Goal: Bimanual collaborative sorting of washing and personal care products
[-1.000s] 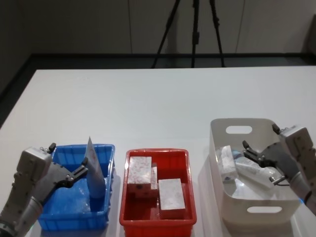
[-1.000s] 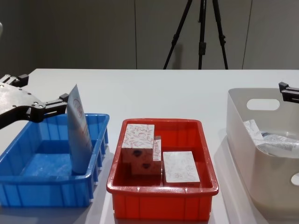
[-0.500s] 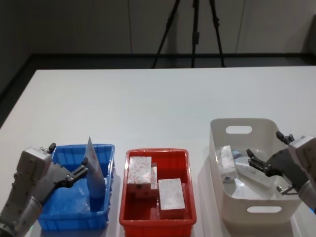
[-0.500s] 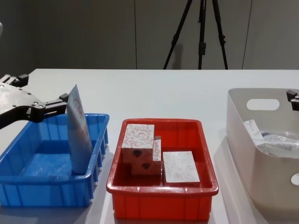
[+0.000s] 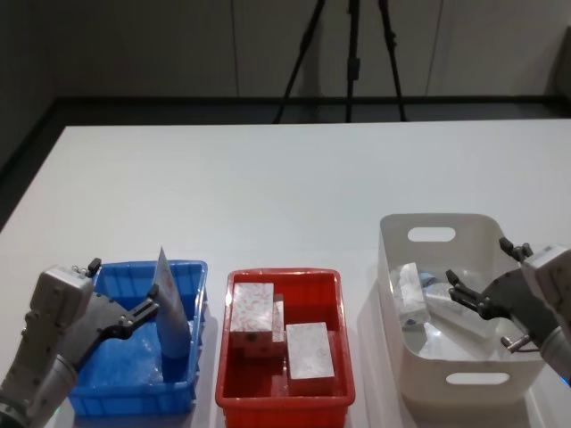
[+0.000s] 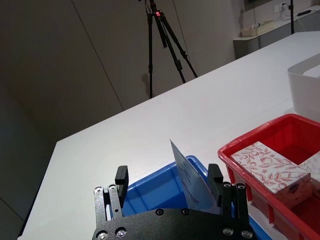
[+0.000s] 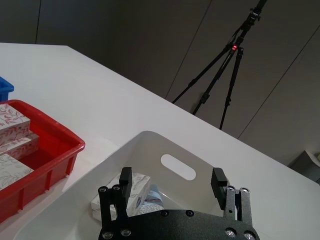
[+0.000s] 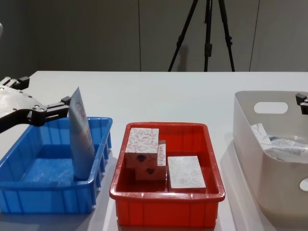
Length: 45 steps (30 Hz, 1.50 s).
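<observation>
My left gripper (image 5: 150, 308), lower left, was spread beside the upright pale-blue squeeze tube (image 5: 169, 314) in the blue plastic tray (image 5: 100, 397). Risk: brushing it topples it. My right gripper (image 5: 458, 291), spread, hovered over the beige tub (image 5: 437, 236).

Tub wall (image 8: 269, 178) hides most products; right pincer (image 8: 303, 102) seemingly cropped.

blue tray (image 5: 111, 397), red tray (image 5: 285, 403), beige tub (image 5: 464, 388), tripod (image 5: 343, 53)
</observation>
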Each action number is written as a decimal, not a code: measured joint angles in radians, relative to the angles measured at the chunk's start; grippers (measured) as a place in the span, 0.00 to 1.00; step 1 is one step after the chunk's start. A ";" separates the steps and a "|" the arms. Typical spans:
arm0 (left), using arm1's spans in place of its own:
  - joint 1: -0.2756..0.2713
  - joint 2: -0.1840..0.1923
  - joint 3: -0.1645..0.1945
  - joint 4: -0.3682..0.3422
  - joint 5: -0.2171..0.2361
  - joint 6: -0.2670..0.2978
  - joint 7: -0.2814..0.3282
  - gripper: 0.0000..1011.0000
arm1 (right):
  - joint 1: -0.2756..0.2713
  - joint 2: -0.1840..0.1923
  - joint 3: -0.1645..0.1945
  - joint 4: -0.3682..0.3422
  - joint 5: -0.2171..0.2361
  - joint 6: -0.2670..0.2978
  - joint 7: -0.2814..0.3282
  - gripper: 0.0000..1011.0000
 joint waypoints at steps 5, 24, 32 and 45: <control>0.000 0.000 0.000 0.000 0.000 0.000 0.000 0.99 | 0.000 0.000 0.000 0.000 0.000 0.000 0.000 0.99; 0.000 0.000 0.000 0.000 0.000 0.000 0.000 0.99 | 0.000 0.000 0.001 0.001 0.000 0.001 0.001 0.99; 0.000 0.000 0.000 0.000 0.000 0.000 0.000 0.99 | 0.000 0.000 0.001 0.001 0.000 0.001 0.001 0.99; 0.000 0.000 0.000 0.000 0.000 0.000 0.000 0.99 | 0.000 0.000 0.001 0.001 0.000 0.001 0.001 0.99</control>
